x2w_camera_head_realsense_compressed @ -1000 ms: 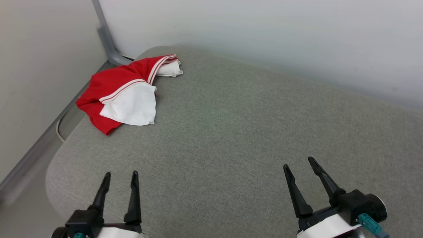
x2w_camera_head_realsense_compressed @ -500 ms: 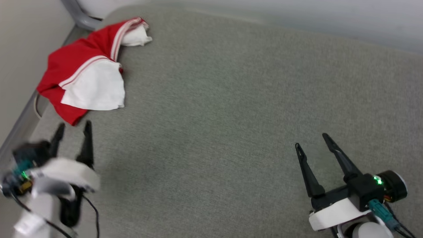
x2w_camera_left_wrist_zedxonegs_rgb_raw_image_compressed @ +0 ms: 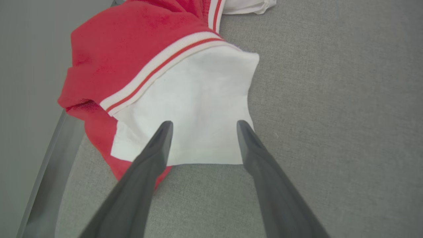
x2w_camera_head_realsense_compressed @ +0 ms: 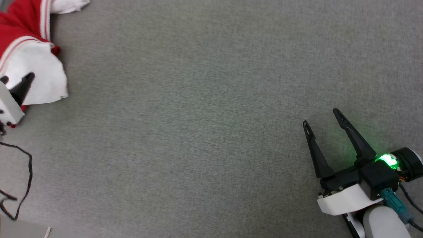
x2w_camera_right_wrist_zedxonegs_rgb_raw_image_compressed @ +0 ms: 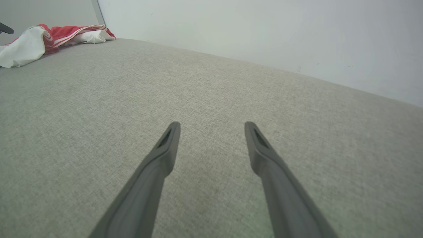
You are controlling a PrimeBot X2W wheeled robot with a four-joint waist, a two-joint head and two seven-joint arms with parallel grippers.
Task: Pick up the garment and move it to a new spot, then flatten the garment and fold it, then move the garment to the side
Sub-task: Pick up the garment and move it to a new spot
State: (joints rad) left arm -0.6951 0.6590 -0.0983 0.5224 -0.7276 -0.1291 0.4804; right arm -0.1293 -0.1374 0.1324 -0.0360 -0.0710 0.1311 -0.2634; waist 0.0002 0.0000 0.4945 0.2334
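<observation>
Grey woven upholstery [x2w_camera_head_realsense_compressed: 198, 132] spreads across the head view, which has tipped down and swung since a second ago, so the shift of the whole picture is the camera's doing. The garment [x2w_camera_left_wrist_zedxonegs_rgb_raw_image_compressed: 148, 49] lies crumpled at the far left corner of the cushion, in the same heap as before: red body bunched up, a white sleeve [x2w_camera_left_wrist_zedxonegs_rgb_raw_image_compressed: 198, 105] spread flat on top, striped trim running along the sleeve seam.

What has truly changed is the left gripper [x2w_camera_left_wrist_zedxonegs_rgb_raw_image_compressed: 204, 124]. It stood higher and well short of the cloth; now it has come forward, and its two dark fingers, spread wide with nothing between them, have their tips over the near edge of the white sleeve. Whether they touch the fabric I cannot tell.

The right gripper [x2w_camera_head_realsense_compressed: 320, 117] hangs over bare cushion well away from the garment, fingers spread wide and empty as before, a green light [x2w_camera_head_realsense_compressed: 386, 159] glowing on its wrist. A pale wall [x2w_camera_right_wrist_zedxonegs_rgb_raw_image_compressed: 264, 33] rises behind the cushion.
</observation>
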